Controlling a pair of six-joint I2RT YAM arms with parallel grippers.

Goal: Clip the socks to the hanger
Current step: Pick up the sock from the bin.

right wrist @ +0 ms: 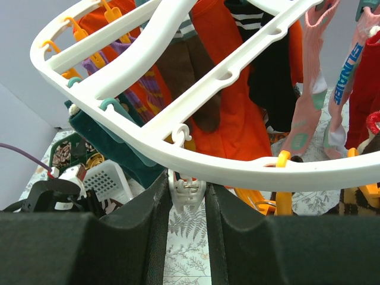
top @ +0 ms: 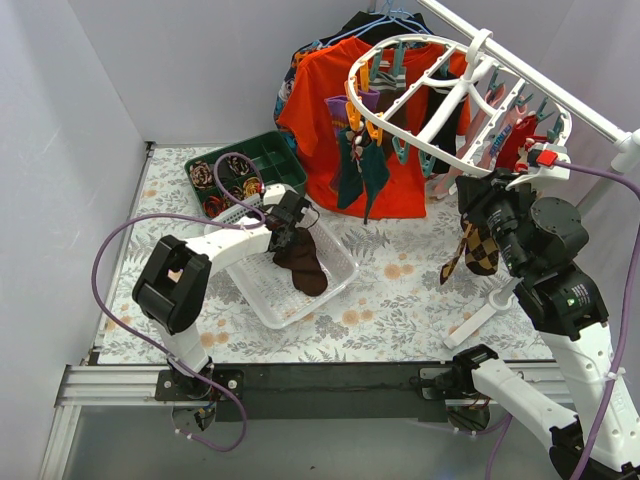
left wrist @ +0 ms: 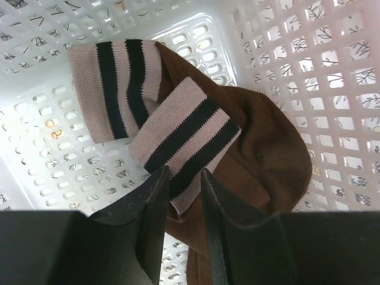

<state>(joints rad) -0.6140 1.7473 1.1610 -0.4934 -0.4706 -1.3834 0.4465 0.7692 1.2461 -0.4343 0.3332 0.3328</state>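
Two dark brown socks (left wrist: pixel 267 154) with tan-and-black striped cuffs lie in a white basket (left wrist: pixel 332 71). My left gripper (left wrist: pixel 184 178) is slightly open over the corner of one cuff. In the top view it (top: pixel 283 237) is down in the basket (top: pixel 260 295) over the brown socks (top: pixel 303 265). The white oval hanger (top: pixel 440 165) hangs at the back right with several garments clipped on. My right gripper (right wrist: pixel 187 190) is shut on a white clip (right wrist: pixel 187 196) under the hanger's near rim (right wrist: pixel 267 172). An argyle sock (top: pixel 480 245) hangs beside that gripper (top: pixel 478 200).
A green tray (top: pixel 275 150) of rolled sock bundles stands behind the basket. A big orange T-shirt (top: pixel 330 90) hangs at the back behind the hanger. A white rail (top: pixel 560 95) runs diagonally at the upper right. Grey walls close the left and back.
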